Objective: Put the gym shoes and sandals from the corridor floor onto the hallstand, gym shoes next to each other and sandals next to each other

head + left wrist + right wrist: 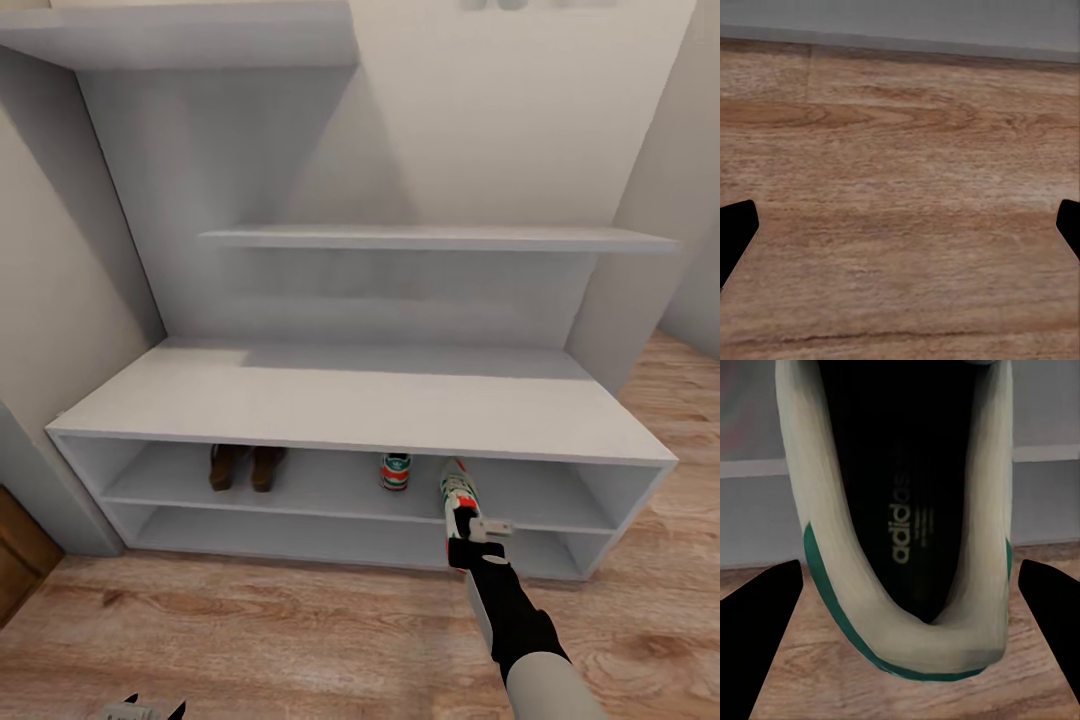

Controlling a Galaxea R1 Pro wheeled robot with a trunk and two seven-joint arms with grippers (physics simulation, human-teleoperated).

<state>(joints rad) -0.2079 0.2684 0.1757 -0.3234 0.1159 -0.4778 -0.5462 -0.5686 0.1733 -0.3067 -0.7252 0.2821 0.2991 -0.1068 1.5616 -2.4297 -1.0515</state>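
Sneaker [456,492], off-white with green trim, was held by the right gripper [478,528] at the front edge of the hallstand's [360,405] upper open shelf, toe pointing inward; in the right wrist view its heel opening [900,510] sat between the dark fingers. The second sneaker [396,471] stood on that shelf just beside it, the two sandals [246,466] further left. The right arm reached forward, extended low. The left gripper [900,232] hung over the wood floor [900,150], fingers spread wide, holding nothing.
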